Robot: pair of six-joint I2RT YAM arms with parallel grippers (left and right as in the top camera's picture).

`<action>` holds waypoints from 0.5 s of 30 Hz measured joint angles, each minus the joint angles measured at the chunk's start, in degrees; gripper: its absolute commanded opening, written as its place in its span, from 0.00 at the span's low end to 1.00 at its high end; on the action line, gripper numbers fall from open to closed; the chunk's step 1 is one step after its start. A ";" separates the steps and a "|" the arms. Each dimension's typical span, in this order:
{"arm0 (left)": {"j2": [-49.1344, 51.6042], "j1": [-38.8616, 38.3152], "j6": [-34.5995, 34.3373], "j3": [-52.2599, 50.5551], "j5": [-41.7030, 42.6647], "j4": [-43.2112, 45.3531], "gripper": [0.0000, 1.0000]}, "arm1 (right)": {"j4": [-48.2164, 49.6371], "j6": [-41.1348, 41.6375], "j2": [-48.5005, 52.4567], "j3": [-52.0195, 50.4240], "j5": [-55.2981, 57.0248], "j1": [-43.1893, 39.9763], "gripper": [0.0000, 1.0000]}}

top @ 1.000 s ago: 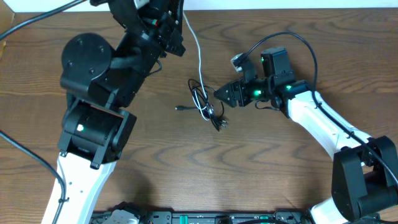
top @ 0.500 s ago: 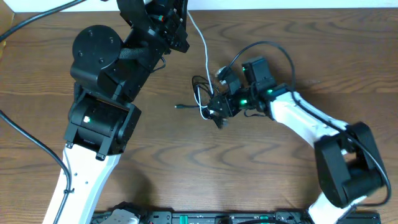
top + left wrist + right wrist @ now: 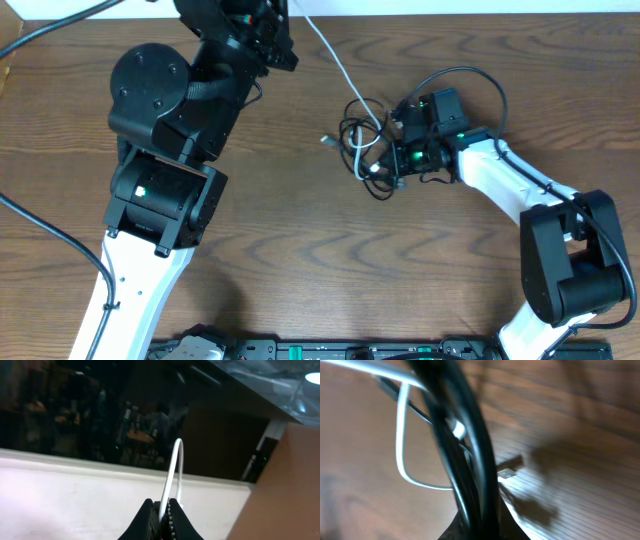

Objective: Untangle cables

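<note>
The cables lie tangled at mid-table in the overhead view. The white cable (image 3: 335, 55) runs taut from the tangle up to my left gripper (image 3: 283, 22) at the back edge. That gripper (image 3: 162, 510) is shut on the white cable (image 3: 176, 467), which loops up out of its jaws. The black cable (image 3: 358, 130) is bunched in loops, and my right gripper (image 3: 388, 162) is shut on it from the right. In the right wrist view the black cable (image 3: 470, 445) fills the gripper (image 3: 480, 522). A loop of white cable (image 3: 400, 452) hangs left, and a small plug (image 3: 509, 471) lies on the wood.
The brown wooden table (image 3: 300, 260) ends at a white strip along the back (image 3: 450, 8). The bulky left arm (image 3: 165, 150) covers the left side. A thick black arm wire (image 3: 470, 75) arches above the right arm (image 3: 500, 185). A dark rail (image 3: 330, 350) runs along the front edge.
My right gripper closed on the black cable bundle and drew the tangle right and toward the back. The white cable has pulled straighter from the left gripper.
</note>
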 measured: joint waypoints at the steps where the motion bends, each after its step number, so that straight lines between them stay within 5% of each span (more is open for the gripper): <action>1: 0.00 0.00 0.00 0.00 -0.94 0.42 0.08 | -0.44 0.04 0.00 0.00 1.18 -0.28 0.01; 15: -1.40 3.15 0.02 0.02 -6.14 -5.79 0.08 | -1.90 0.44 0.00 0.00 7.63 -4.02 0.05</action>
